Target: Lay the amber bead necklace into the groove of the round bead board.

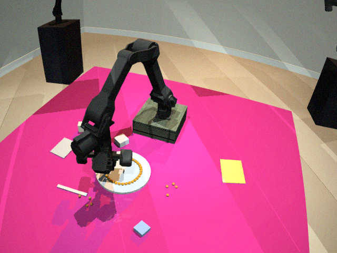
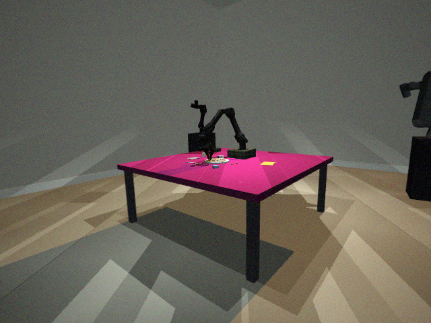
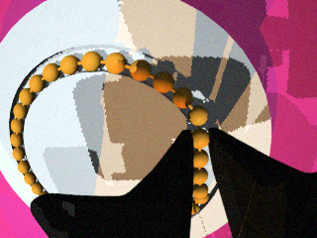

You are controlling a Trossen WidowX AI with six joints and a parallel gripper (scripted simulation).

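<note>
The amber bead necklace (image 1: 122,184) (image 3: 91,61) lies as a loop on the round white bead board (image 1: 146,176) (image 2: 226,161) (image 3: 89,25). In the wrist view its left beads run along the groove's dark edge; at the lower right, beads lie just inward of that edge. My gripper (image 3: 199,137) (image 2: 210,159) is low over the board, its narrow fingertips on either side of a bead at the loop's right side, shut on the necklace there. The fingers cover the loop's lower part in the wrist view. The arm hides the fingertips and the far left of the loop in the top view.
A white block (image 1: 121,140) stands just behind the board, and a beige tile (image 1: 61,147) lies to its left. A white stick (image 1: 71,190) and loose amber beads (image 1: 90,198) are at the front left. More loose beads (image 1: 173,184), a blue block (image 1: 141,227) and a yellow sheet (image 1: 233,171) also lie around.
</note>
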